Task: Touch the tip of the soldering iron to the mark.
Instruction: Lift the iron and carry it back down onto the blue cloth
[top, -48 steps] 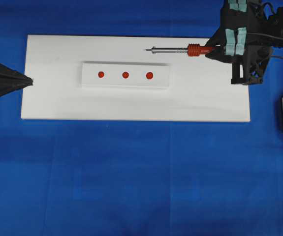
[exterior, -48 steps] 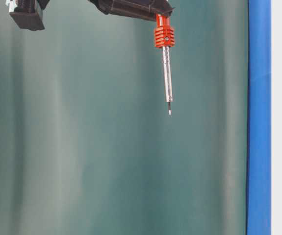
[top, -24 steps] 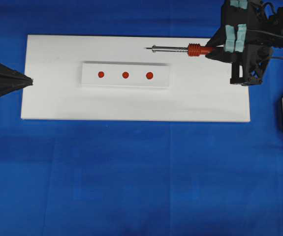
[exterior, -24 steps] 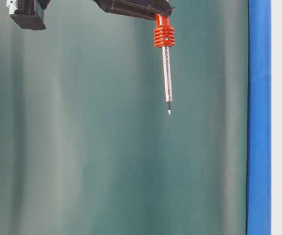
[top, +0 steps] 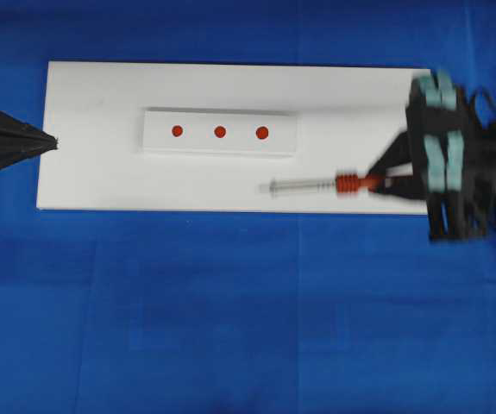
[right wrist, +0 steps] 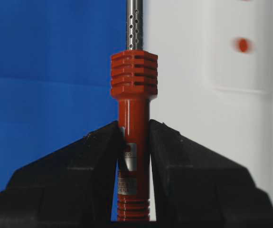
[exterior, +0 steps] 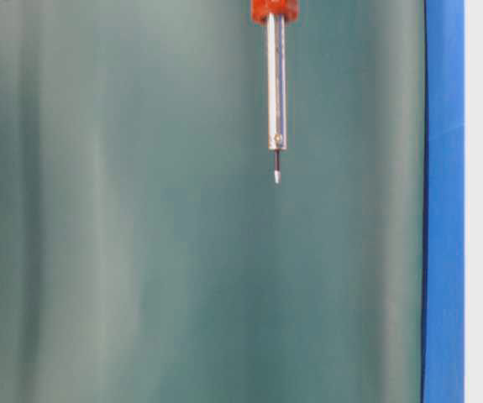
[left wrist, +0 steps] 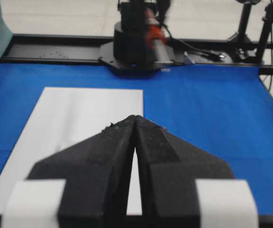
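Observation:
My right gripper [top: 384,182] is shut on the red-orange handle of the soldering iron [top: 348,183], which it holds in the air. The silver shaft points left over the front edge of the white board [top: 92,181]. The tip [top: 270,187] is blurred, and the tip [exterior: 276,176] hangs well off the surface in the table-level view. Three red marks [top: 262,133] sit in a row on a raised white strip [top: 197,142], behind the tip. In the right wrist view the fingers clamp the soldering iron [right wrist: 134,95], with a mark [right wrist: 243,45] ahead on the right. My left gripper [top: 54,142] is shut and empty at the board's left edge.
Blue cloth [top: 230,310] covers the table around the board. The right arm's base and black cables [left wrist: 136,42] stand at the far end in the left wrist view. A green backdrop [exterior: 140,252] fills the table-level view.
My right gripper has swung the iron from the board's back edge to its front edge and slightly right, blurring in motion. The left gripper has not moved.

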`<state>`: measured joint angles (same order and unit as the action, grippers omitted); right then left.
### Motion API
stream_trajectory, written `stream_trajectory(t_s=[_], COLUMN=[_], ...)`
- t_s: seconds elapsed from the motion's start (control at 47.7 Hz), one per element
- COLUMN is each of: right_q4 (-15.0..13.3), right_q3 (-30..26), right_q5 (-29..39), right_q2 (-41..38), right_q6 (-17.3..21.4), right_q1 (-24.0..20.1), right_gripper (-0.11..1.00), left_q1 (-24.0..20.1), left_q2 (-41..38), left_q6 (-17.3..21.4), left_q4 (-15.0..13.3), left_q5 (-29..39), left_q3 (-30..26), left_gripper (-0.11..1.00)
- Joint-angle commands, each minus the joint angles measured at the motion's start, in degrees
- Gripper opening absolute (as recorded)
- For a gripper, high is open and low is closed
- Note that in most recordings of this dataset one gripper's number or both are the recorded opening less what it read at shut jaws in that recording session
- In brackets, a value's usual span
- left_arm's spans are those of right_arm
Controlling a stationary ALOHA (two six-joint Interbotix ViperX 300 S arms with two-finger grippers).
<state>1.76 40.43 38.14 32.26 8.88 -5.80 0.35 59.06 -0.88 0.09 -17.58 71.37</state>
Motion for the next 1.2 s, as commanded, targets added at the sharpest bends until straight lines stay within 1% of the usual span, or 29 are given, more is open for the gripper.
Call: stream_trajectory(t_s=[0.0, 0.105, 0.189, 0.21, 0.336, 0.398, 0.482, 0.545, 0.629, 0.734, 0.86, 1.007, 1.174], right_q4=[-2.37, -6.33, -10.28, -11.69, -17.23, -19.25, -21.36, -22.5, -23.38, -23.64, -23.91, -24.52, -24.61], right_q3=[-0.88, -1.05, -1.41, -1.49, -2.2, -2.37, -2.46, -2.55, -3.34, -5.1, -8.53, -13.62, -19.6], right_q5=[-1.49, -1.93, -1.85, -1.85, -1.76, -1.76, -1.67, -1.67, -2.02, -2.2, -2.2, -2.29, -2.29], right_q2=[-0.18, -1.49, -2.99, -3.6, -6.15, -7.03, -7.91, -8.44, -9.67, -12.3, -16.79, -22.59, -28.74], right_q6=[3.78, 10.11, 15.56, 17.58, 25.4, 28.04, 30.67, 31.64, 31.9, 31.9, 31.64, 31.55, 31.55], right_q1=[-4.57, -9.14, -12.39, -13.62, -18.11, -19.42, -19.95, -19.95, -19.69, -18.98, -17.49, -15.29, -13.27], right_gripper=[0.06, 0.06, 0.06, 0.06, 0.06, 0.06, 0.06, 0.06, 0.06, 0.06, 0.06, 0.06, 0.06], left_q1=[0.09, 0.0, 0.0, 0.0, 0.0, 0.09, 0.09, 0.0, 0.09, 0.0, 0.09, 0.0, 0.0], left_q2=[-0.26, -0.26, -0.26, -0.26, -0.26, -0.35, -0.35, -0.26, -0.26, -0.26, -0.26, -0.26, -0.18], left_q6=[-0.09, -0.09, -0.09, -0.09, -0.09, -0.09, -0.09, -0.09, -0.09, -0.09, -0.09, -0.09, -0.09], left_q4=[0.0, 0.09, 0.09, 0.09, 0.09, 0.09, 0.09, 0.09, 0.09, 0.09, 0.09, 0.09, 0.09], left_q5=[-0.62, -0.62, -0.62, -0.53, -0.7, -0.79, -0.88, -0.88, -0.88, -0.88, -0.97, -1.14, -1.23], left_q3=[-1.23, -1.23, -1.23, -1.14, -1.23, -1.23, -1.23, -1.23, -1.23, -1.23, -1.23, -1.32, -1.23], left_gripper=[0.0, 0.0, 0.0, 0.0, 0.0, 0.0, 0.0, 0.0, 0.0, 0.0, 0.0, 0.0, 0.0])
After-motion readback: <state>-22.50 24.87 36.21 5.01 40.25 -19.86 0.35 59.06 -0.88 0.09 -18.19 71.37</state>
